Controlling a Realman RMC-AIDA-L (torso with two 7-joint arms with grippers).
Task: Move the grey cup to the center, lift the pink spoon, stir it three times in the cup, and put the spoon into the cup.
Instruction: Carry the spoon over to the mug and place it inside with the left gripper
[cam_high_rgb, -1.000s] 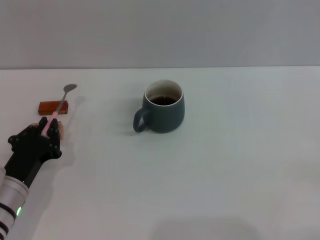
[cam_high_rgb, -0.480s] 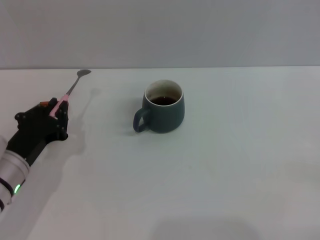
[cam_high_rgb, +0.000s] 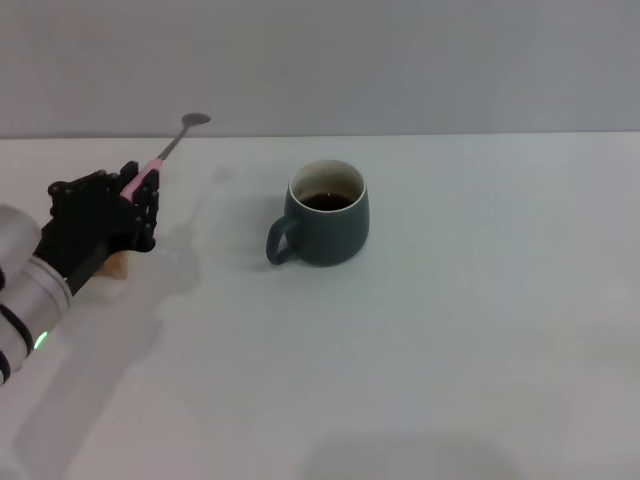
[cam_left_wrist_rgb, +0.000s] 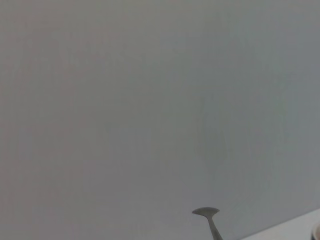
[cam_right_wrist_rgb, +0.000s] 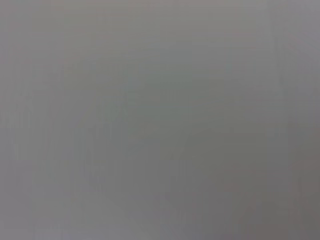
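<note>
Whereas a second ago it was held lower, the pink spoon (cam_high_rgb: 160, 158) is now raised, left gripper (cam_high_rgb: 130, 195) fingers clamped on its handle; grey cup (cam_high_rgb: 327, 213) stands centred, stirring due next.

Since a second ago the left claw (cam_high_rgb: 140, 195) has risen off the surface and drawn nearer the grey cup (cam_high_rgb: 326, 225), carrying the pink spoon (cam_high_rgb: 168, 150) with it; the spoon's bowl now points up, towards the cup's handle side.
</note>
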